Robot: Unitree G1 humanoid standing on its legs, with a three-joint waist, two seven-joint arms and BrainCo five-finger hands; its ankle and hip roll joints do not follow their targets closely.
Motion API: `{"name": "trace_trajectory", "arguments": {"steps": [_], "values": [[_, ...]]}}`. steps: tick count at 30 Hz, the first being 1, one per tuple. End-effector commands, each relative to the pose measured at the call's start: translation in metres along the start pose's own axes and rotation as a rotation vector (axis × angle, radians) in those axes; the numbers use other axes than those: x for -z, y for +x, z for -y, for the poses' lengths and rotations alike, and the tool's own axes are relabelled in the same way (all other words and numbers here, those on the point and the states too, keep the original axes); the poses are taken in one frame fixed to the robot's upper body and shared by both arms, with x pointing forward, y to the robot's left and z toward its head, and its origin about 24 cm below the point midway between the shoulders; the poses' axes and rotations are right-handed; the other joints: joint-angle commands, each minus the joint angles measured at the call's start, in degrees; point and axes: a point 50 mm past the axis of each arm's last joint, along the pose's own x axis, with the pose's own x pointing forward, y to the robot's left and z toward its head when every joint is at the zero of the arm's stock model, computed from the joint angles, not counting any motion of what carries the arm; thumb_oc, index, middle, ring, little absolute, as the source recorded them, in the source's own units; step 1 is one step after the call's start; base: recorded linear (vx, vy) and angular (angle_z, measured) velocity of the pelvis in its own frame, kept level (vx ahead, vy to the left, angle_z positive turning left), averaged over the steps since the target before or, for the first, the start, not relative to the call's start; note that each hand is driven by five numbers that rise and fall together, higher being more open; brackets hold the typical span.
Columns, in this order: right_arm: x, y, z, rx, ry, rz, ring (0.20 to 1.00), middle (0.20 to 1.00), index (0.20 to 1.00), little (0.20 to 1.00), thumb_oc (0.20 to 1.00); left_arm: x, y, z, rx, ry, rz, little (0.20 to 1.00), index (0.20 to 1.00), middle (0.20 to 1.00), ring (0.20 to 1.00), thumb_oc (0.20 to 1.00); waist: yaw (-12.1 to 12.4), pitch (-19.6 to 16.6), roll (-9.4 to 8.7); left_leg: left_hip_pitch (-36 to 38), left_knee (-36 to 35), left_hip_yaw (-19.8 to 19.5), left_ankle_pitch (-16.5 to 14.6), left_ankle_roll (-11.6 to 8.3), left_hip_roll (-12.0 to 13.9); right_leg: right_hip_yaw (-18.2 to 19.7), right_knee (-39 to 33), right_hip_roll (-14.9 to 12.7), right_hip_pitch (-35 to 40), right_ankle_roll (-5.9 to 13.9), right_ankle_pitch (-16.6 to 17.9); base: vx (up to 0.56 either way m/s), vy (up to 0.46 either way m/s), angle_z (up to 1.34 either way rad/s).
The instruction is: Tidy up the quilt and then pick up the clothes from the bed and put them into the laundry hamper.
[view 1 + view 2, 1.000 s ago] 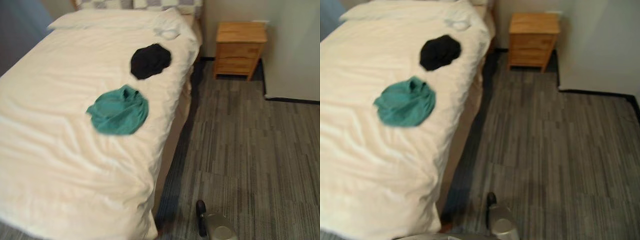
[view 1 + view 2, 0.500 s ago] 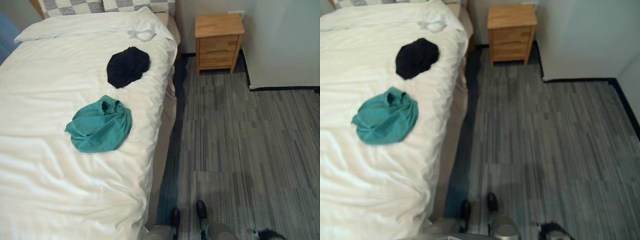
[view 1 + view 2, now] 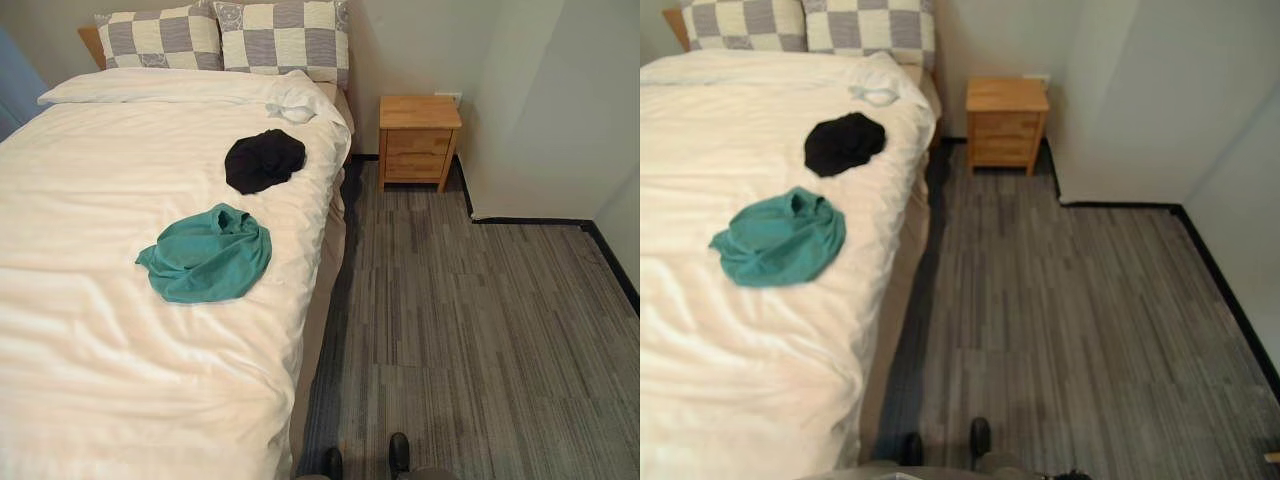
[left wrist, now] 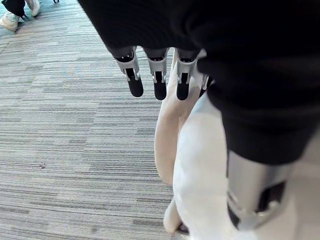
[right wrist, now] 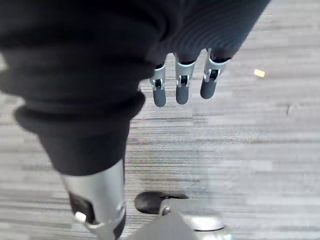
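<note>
You have the white quilt (image 3: 120, 330) spread smooth over the bed, its edge hanging down the side toward the grey striped carpet floor (image 3: 480, 300). On it lie two clothes: a crumpled teal green garment (image 3: 208, 256) near the middle, and a bunched black garment (image 3: 264, 160) further up, just a small gap from the teal one. A small white cloth (image 3: 292, 104) lies near the two grey-and-white checked pillows (image 3: 230, 38). Beside the bed's head stands a light wooden nightstand (image 3: 418, 140) against the wall. Your left hand (image 4: 155, 75) hangs beside the quilt's hanging edge, fingers straight and holding nothing. Your right hand (image 5: 182, 80) hangs over the carpet, fingers relaxed, also holding nothing.
</note>
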Motion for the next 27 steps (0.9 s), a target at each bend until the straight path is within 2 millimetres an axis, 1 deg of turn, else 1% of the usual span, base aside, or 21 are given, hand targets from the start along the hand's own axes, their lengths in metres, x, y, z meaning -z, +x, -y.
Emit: {"name": "trace_trajectory", "arguments": {"steps": [1,2,5,6,7,8,9,10,11,13,14,15,16,18,19,20,22,24,25,26,27], "values": [[-0.03,0.0,-0.005,-0.004,0.036,0.094,1.0,1.0,1.0,1.0,1.0,-0.086,-0.005,0.002,-0.058,-0.04,0.294,1.0,1.0,1.0,1.0,1.0,-0.63,2.38,-2.54,-0.2,0.28,-2.38,-0.84,-1.53,-2.12,1.36,0.19,-1.14,5.01,3.03,0.69,0.06,0.013,-0.03],[-0.029,-0.001,-0.006,-0.006,0.048,0.089,1.0,1.0,1.0,1.0,1.0,-0.087,-0.005,0.002,-0.059,-0.039,0.295,1.0,1.0,1.0,1.0,1.0,-0.72,2.27,-2.56,-0.04,0.2,-2.41,-0.87,-1.47,-2.21,1.49,0.24,-1.11,5.06,3.04,0.67,0.09,0.051,0.01],[-0.029,-0.001,-0.006,0.006,0.053,0.089,1.0,1.0,1.0,1.0,1.0,-0.079,-0.004,0.001,-0.049,-0.082,0.254,1.0,1.0,1.0,1.0,1.0,-0.58,2.08,-2.59,0.96,1.18,-1.48,-1.79,-1.13,-2.11,0.96,2.49,-2.68,5.61,3.52,-0.37,0.12,0.062,-0.03],[-0.031,-0.001,-0.007,0.007,0.061,0.093,1.0,1.0,1.0,1.0,1.0,-0.075,-0.003,0.0,-0.052,-0.107,0.227,1.0,1.0,1.0,1.0,1.0,-0.05,2.7,-2.81,0.06,3.78,-0.85,-2.9,-0.28,-2.34,0.11,7.04,-4.23,5.0,3.83,-1.93,0.15,0.032,-0.22],[-0.034,-0.001,-0.007,0.001,0.08,0.096,1.0,1.0,1.0,1.0,1.0,-0.073,-0.002,-0.002,-0.061,-0.103,0.217,1.0,1.0,1.0,1.0,1.0,0.12,3.76,-2.74,-0.71,5.56,-0.57,-3.55,0.92,-2.3,-0.29,12.49,-5.07,3.28,3.69,-3.19,0.1,0.008,-0.32],[-0.035,-0.001,-0.007,-0.001,0.089,0.094,1.0,1.0,1.0,1.0,1.0,-0.073,-0.001,-0.003,-0.065,-0.098,0.216,1.0,1.0,1.0,1.0,1.0,0.07,4.15,-2.61,-0.87,6.02,-0.64,-3.67,1.29,-2.21,-0.28,14.64,-5.29,2.33,3.67,-3.48,0.07,0.0,-0.68],[-0.035,-0.001,-0.008,-0.008,0.108,0.089,1.0,1.0,1.0,1.0,1.0,-0.07,0.0,-0.007,-0.078,-0.079,0.21,1.0,1.0,1.0,1.0,1.0,-0.65,5.97,-1.87,-0.87,6.97,-0.69,-4.01,2.73,-1.75,0.16,25.2,-5.9,-2.73,4.13,-2.37,0.08,-0.011,-0.81],[-0.033,-0.001,-0.008,-0.012,0.112,0.083,1.0,1.0,1.0,1.0,1.0,-0.069,0.001,-0.009,-0.086,-0.075,0.205,1.0,1.0,1.0,1.0,1.0,-1.04,6.94,-1.6,-0.65,7.29,-0.5,-4.28,3.25,-1.66,0.23,28.56,-6.34,-4.93,4.25,-1.4,0.22,-0.142,-0.73],[-0.027,-0.001,-0.008,-0.017,0.101,0.058,1.0,1.0,1.0,1.0,1.0,-0.066,0.002,-0.014,-0.098,-0.081,0.192,1.0,1.0,1.0,1.0,1.0,-1.42,8.23,-1.77,-0.62,8.53,0.1,-5.13,3.27,-2.14,-0.32,26.49,-8.02,-6.6,4.43,0.37,0.23,-0.23,-0.18],[-0.023,-0.001,-0.01,-0.021,0.103,0.043,1.0,1.0,1.0,1.0,1.0,-0.067,0.003,-0.017,-0.102,-0.086,0.192,1.0,1.0,1.0,1.0,1.0,-1.34,8.83,-1.97,-0.76,9.25,0.35,-5.75,2.83,-2.2,-0.93,22.11,-9.2,-6.22,4.8,1.92,0.22,-0.295,0.09],[-0.02,-0.001,-0.011,-0.027,0.108,0.028,1.0,1.0,1.0,1.0,1.0,-0.069,0.003,-0.02,-0.11,-0.092,0.193,1.0,1.0,1.0,1.0,1.0,-1.5,9.59,-2.26,-0.69,9.49,0.44,-6.48,2.31,-2.12,-0.91,16.31,-10.34,-6.57,5.38,4.84,0.25,-0.338,0.0],[-0.019,-0.001,-0.012,-0.031,0.11,0.017,1.0,1.0,1.0,1.0,1.0,-0.07,0.003,-0.022,-0.117,-0.092,0.188,1.0,1.0,1.0,1.0,1.0,-1.88,9.99,-2.26,-0.5,9.26,0.24,-6.68,2.15,-2.03,-0.2,13.94,-10.69,-7.92,5.68,6.66,0.42,-0.44,-0.14],[-0.015,-0.001,-0.013,-0.032,0.111,-0.008,1.0,1.0,1.0,1.0,1.0,-0.069,0.004,-0.023,-0.127,-0.087,0.173,1.0,1.0,1.0,1.0,1.0,-2.97,10.68,-1.8,0.61,8.88,-0.32,-7.22,1.72,-1.31,1.83,8.79,-10.39,-9.7,6.06,7.93,0.42,-0.329,-0.23],[-0.006,-0.001,-0.015,-0.038,0.104,-0.044,1.0,1.0,1.0,1.0,1.0,-0.058,0.005,-0.024,-0.137,-0.079,0.136,1.0,1.0,1.0,1.0,1.0,-3.75,10.83,-1.67,1.84,9.64,0.07,-8.25,1.23,-0.37,2.61,7.21,-9.85,-10.51,6.53,7.88,0.6,-0.354,-0.31],[0.004,-0.002,-0.015,-0.046,0.073,-0.076,1.0,1.0,1.0,1.0,1.0,-0.047,0.005,-0.023,-0.149,-0.095,0.101,1.0,1.0,1.0,1.0,1.0,-4.33,10.31,-2.5,2.43,12.18,0.19,-10.69,0.76,0.04,3.74,5.63,-9.72,-8.58,7.68,7.94,0.76,-0.424,-0.3],[0.01,-0.002,-0.015,-0.053,0.042,-0.091,1.0,1.0,1.0,1.0,1.0,-0.044,0.005,-0.023,-0.146,-0.109,0.096,1.0,1.0,1.0,1.0,1.0,-4.82,9.87,-2.81,3.37,12.93,-0.08,-11.78,0.68,0.29,4.89,6.11,-9.43,-8.28,7.6,7.88,0.77,-0.4,-0.14],[0.016,-0.002,-0.01,-0.026,0.021,-0.092,1.0,1.0,1.0,1.0,1.0,-0.045,0.003,-0.012,-0.101,-0.114,0.115,1.0,1.0,1.0,1.0,1.0,-5.49,9.37,-2.63,5.74,15.13,-0.22,-13.85,-0.18,1.83,4.91,8.24,-8.77,-6.65,6.49,6.7,0.56,-0.254,0.51],[0.016,-0.002,-0.007,-0.022,0.025,-0.075,1.0,1.0,1.0,1.0,1.0,-0.048,0.001,-0.005,-0.078,-0.128,0.14,1.0,1.0,1.0,1.0,1.0,-5.54,8.99,-2.5,5.73,18.27,-0.27,-13.71,-1.12,2.83,4.55,8.82,-8.32,-5.78,5.64,5.68,0.38,-0.203,0.24],[0.014,-0.001,0.0,-0.008,0.031,-0.046,1.0,1.0,1.0,1.0,1.0,-0.05,-0.003,0.003,-0.06,-0.149,0.156,1.0,1.0,1.0,1.0,1.0,-5.33,8.56,-2.04,3.42,25.11,-0.47,-8.66,-2.04,4.12,3.76,8.82,-7.35,-4.41,4.49,4.44,0.39,-0.226,-0.47],[0.011,0.0,0.006,0.007,0.02,-0.018,1.0,1.0,1.0,1.0,1.0,-0.051,-0.004,0.007,-0.048,-0.169,0.156,1.0,1.0,1.0,1.0,1.0,-5.3,8.36,-1.73,0.94,30.58,0.44,-4.25,-2.56,4.93,2.81,8.84,-6.57,-3.32,3.46,3.62,0.41,-0.253,-0.39],[0.009,0.001,0.009,0.014,0.016,-0.004,1.0,1.0,1.0,1.0,1.0,-0.052,-0.004,0.008,-0.04,-0.172,0.158,1.0,1.0,1.0,1.0,1.0,-5.19,8.34,-1.75,-1.49,34.53,0.81,-1.93,-2.89,5.49,2.01,8.86,-6.34,-2.49,2.59,3.1,0.26,-0.179,-0.01]]}}
